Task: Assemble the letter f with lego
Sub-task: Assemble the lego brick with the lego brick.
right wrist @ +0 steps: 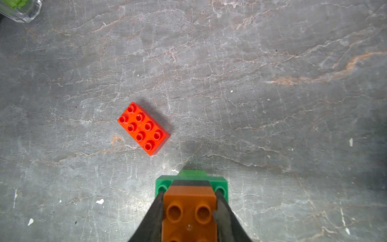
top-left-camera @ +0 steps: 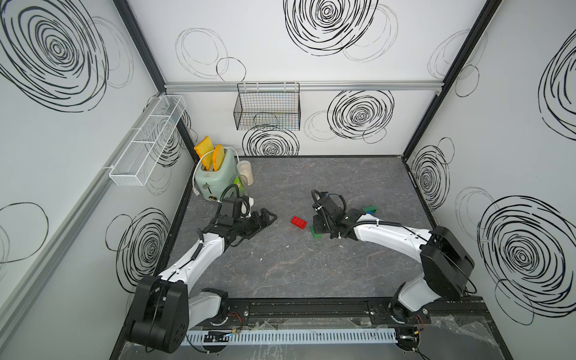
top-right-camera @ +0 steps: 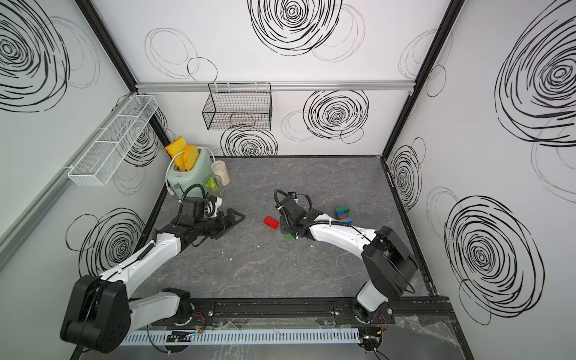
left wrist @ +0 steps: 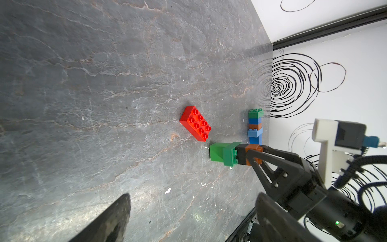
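- Clamping the orange brick (right wrist: 189,213) by its smooth sides, your right gripper (right wrist: 189,196) has it; the left gripper (top-left-camera: 263,223) gapes empty.
- Red brick (top-left-camera: 299,222), about ten o'clock of that grip in a top view, should be light, rigid and slick; pinch its long sides.

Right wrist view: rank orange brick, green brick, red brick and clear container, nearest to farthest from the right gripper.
1. orange brick, between the jaws of the right gripper.
2. green brick, just beyond it.
3. red brick, loose on the table ahead.
4. clear container, farthest out.
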Controlling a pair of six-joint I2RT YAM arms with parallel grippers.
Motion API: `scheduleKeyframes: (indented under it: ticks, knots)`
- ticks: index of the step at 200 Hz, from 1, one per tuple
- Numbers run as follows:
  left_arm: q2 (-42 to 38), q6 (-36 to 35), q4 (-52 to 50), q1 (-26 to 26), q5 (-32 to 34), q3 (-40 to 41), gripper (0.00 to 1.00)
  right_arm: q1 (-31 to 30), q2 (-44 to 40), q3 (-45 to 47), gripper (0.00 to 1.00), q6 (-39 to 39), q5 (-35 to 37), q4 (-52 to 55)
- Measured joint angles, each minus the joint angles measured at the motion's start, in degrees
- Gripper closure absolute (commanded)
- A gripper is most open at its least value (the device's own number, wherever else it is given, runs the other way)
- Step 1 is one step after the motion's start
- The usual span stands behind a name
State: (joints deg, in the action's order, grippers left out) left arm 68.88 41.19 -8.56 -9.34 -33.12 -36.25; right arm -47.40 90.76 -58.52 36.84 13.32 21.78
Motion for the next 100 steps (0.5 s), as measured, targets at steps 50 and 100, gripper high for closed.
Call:
scheduleKeyframes:
  ticks: [50, 100]
  knots:
    - [0.0, 0.0, 0.1, 0.1, -0.2, 0.3, 0.04, -1.4, 1.0, 0.0, 0.60, 0.7, 0.4, 4.3]
    - [0.0, 0.0, 0.2, 0.2, -0.3, 0.5, 0.05, -1.6, 1.1, -0.9, 0.60, 0.9, 1.0, 6.7]
